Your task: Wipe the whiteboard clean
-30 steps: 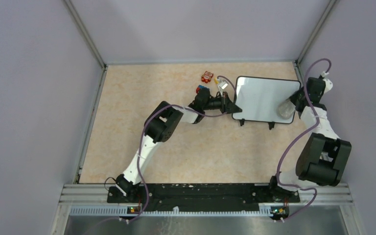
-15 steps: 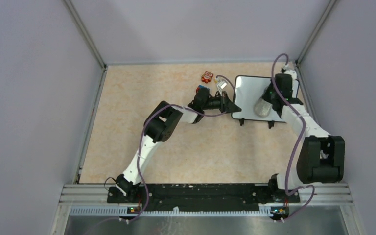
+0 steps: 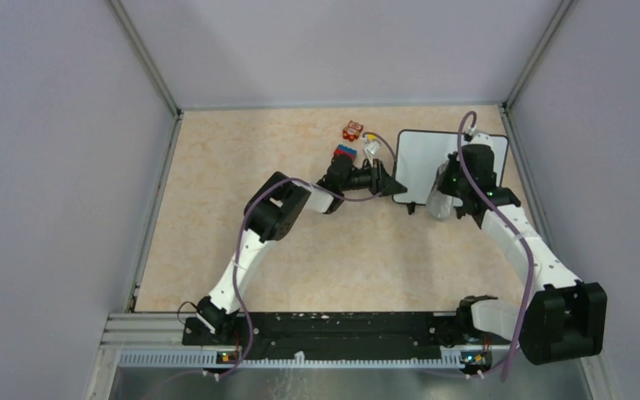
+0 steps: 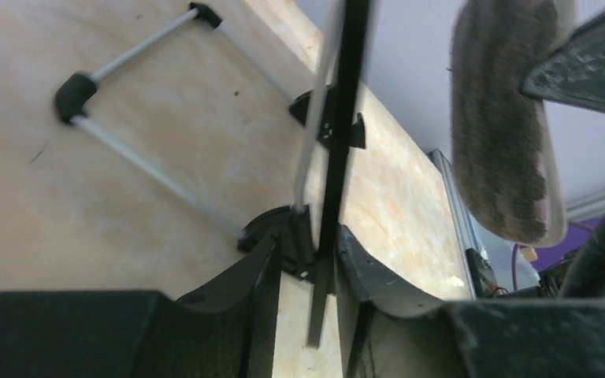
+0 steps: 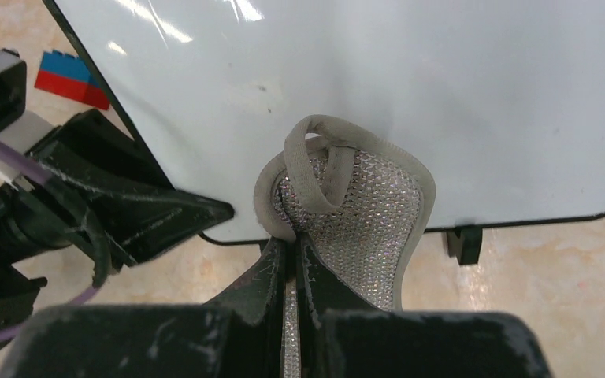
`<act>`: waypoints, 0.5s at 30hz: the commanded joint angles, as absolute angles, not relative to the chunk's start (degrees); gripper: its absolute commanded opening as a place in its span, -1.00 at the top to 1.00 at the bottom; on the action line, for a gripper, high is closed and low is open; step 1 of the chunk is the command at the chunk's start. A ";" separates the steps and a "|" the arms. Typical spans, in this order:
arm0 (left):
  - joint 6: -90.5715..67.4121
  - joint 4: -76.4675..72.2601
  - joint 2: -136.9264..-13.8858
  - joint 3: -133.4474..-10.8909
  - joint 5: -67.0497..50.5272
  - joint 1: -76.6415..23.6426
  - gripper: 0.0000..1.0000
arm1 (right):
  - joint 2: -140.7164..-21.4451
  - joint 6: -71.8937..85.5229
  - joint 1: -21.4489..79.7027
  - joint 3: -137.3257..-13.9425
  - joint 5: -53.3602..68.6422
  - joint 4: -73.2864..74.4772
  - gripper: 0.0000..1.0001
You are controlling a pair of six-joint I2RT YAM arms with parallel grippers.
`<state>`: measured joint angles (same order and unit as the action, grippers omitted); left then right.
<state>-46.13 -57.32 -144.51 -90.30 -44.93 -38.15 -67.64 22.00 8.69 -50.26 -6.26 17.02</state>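
Observation:
The whiteboard (image 3: 421, 162) stands at the back right of the table, white face with a thin black frame and small black feet; its face (image 5: 410, 87) shows no writing. My left gripper (image 3: 398, 188) is opening around the board's left edge, seen edge-on in the left wrist view (image 4: 339, 157). My right gripper (image 3: 442, 200) is shut on a grey sparkly cloth pad (image 5: 362, 213) and holds it clear in front of the lower part of the board's face. The pad also shows in the left wrist view (image 4: 500, 134).
A red and blue block (image 3: 346, 152), a small red block (image 3: 352, 130) and a small white and yellow piece (image 3: 372, 147) lie left of the board. The enclosure's side walls stand close to the right of the board. A metal support leg (image 4: 142, 157) lies on the table.
My right gripper has swept the cloth pad leftward across the board, from its right edge to its lower middle. The board has turned slightly. My left gripper has started to open around the edge.

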 commanded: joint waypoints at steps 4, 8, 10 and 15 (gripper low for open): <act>-47.34 -61.20 -140.70 -85.69 -42.22 -36.51 -0.13 | -61.27 19.18 8.60 -49.48 -4.84 25.16 1.00; -47.23 -64.31 -137.83 -81.88 -41.74 -36.06 -0.37 | -60.91 19.46 9.84 -48.00 1.59 26.57 1.00; -46.54 -65.67 -135.59 -79.36 -41.24 -35.72 -0.44 | -61.27 20.03 12.06 -46.15 2.57 26.57 1.00; -43.93 -68.38 -127.06 -70.12 -38.84 -34.56 -0.68 | -64.73 20.83 21.63 -42.77 1.59 25.63 1.00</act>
